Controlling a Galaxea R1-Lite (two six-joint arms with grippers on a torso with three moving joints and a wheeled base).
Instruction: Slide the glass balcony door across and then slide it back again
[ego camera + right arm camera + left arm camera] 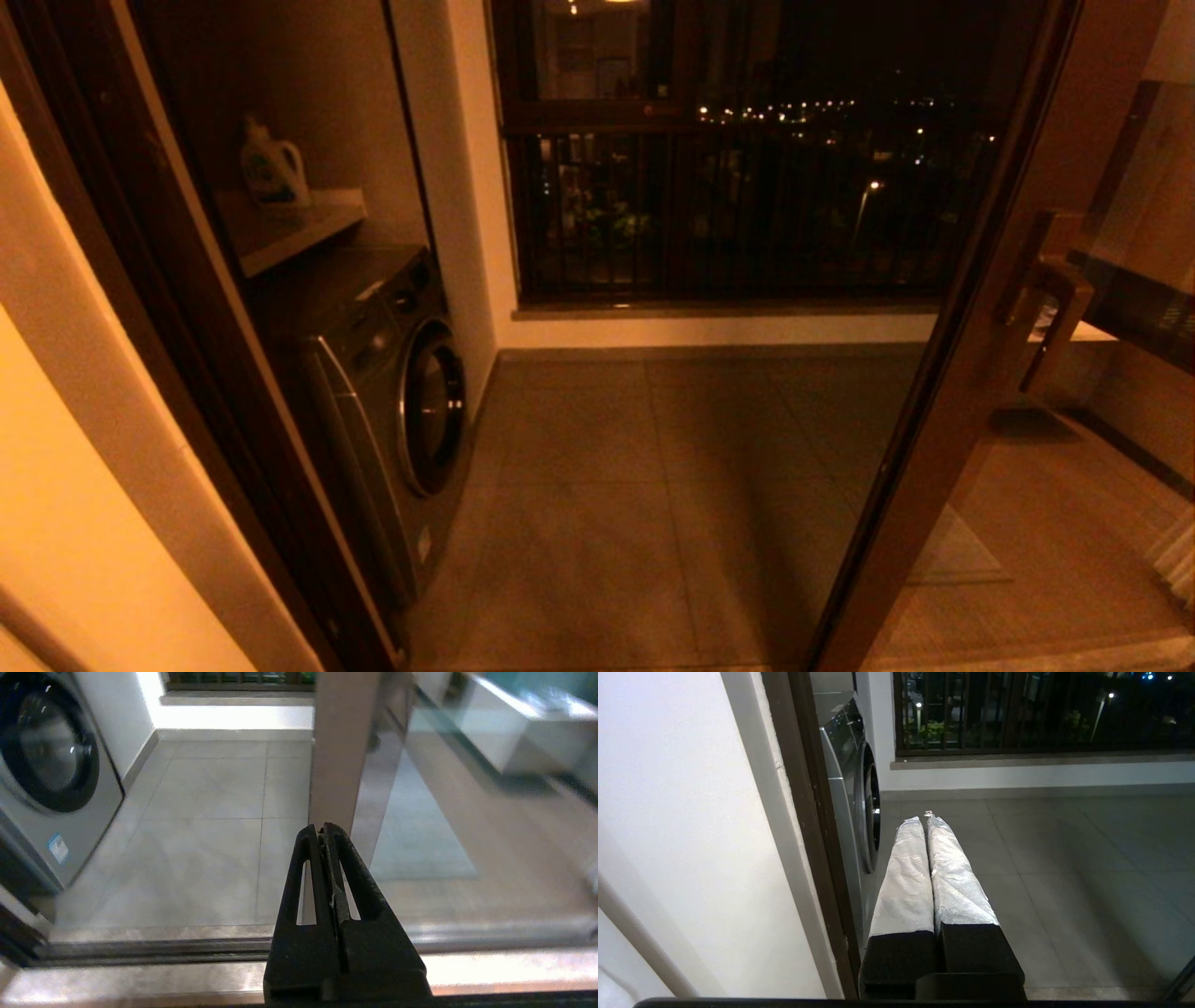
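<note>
Wooden-framed and tall, the door is standing at the right of the opening, its stile running floor to ceiling and leaning in the head view, its handle jutting out partway up the stile. The doorway is standing mostly open onto grey tiles, so I'd judge a slide toward the jamb on the left is due. The right gripper, fingers pressed together and holding nothing, is hovering low just in front of the stile; it should be pushing flat against the stile or hooking the handle, keeping force along the track. The left gripper, fingers also together and empty, is idling near the washer.
</note>
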